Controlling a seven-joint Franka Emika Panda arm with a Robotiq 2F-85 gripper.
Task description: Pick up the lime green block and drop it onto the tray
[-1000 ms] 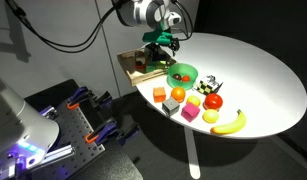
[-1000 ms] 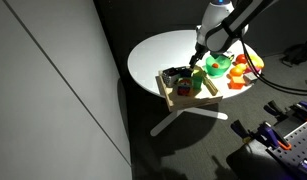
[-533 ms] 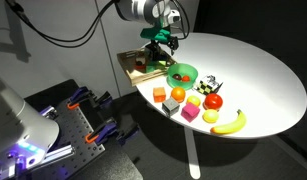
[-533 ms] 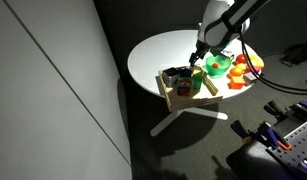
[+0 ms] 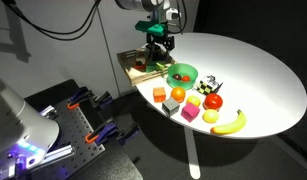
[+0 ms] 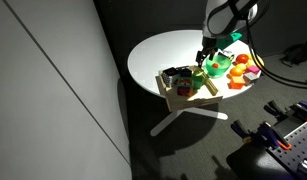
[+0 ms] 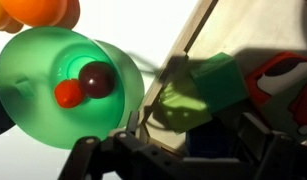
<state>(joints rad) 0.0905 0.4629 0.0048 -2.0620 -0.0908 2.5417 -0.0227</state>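
The lime green block [image 7: 178, 105] lies on the wooden tray [image 7: 198, 30] next to a darker green block [image 7: 231, 80], in the wrist view. My gripper [image 7: 198, 135] hangs open above them, its fingers spread to either side and holding nothing. In both exterior views the gripper [image 5: 158, 44] [image 6: 205, 53] hovers over the tray [image 5: 130, 68] [image 6: 181, 100] at the table's edge. The lime green block can also be seen in those views.
A round green bowl [image 5: 181, 73] [image 7: 53, 90] holding a red and a dark ball stands beside the tray. An orange cube [image 5: 159, 94], an orange fruit [image 5: 177, 95], yellow fruits, a pink block, a tomato [image 5: 213, 101] and a banana [image 5: 229, 123] lie nearer the front edge.
My gripper has moved sideways and slightly up over the tray. The objects on the table have not moved.
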